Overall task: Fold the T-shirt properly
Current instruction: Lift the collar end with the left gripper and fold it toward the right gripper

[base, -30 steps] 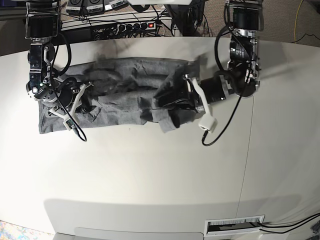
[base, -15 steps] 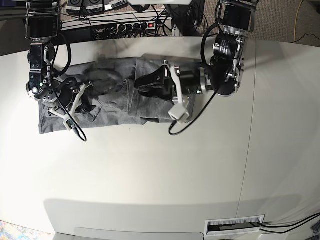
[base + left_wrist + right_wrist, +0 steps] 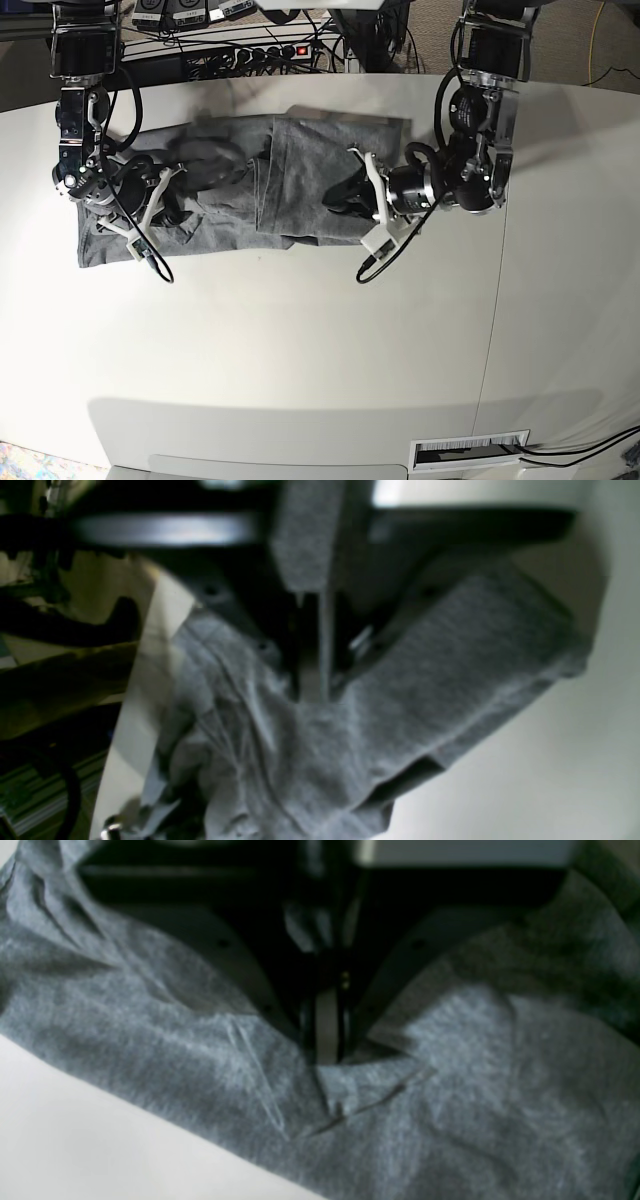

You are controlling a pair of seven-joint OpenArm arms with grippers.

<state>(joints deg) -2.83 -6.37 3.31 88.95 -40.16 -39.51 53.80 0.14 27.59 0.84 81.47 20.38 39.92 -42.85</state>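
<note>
Pinching the heather-grey knit T-shirt [image 3: 300,175] with one set of fingers: right fingers [image 3: 327,1060] clamp its end, left fingers [image 3: 310,695] are closing above its folded-over edge, on white surface [image 3: 320,340].

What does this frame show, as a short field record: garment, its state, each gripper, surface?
garment: grey T-shirt
state: partly folded, one end laid over the middle, wrinkled
left gripper: closing, above the folded end, no cloth between its jaws
right gripper: shut on the T-shirt at the other end
surface: white table
behind table: power strip and cables
</note>
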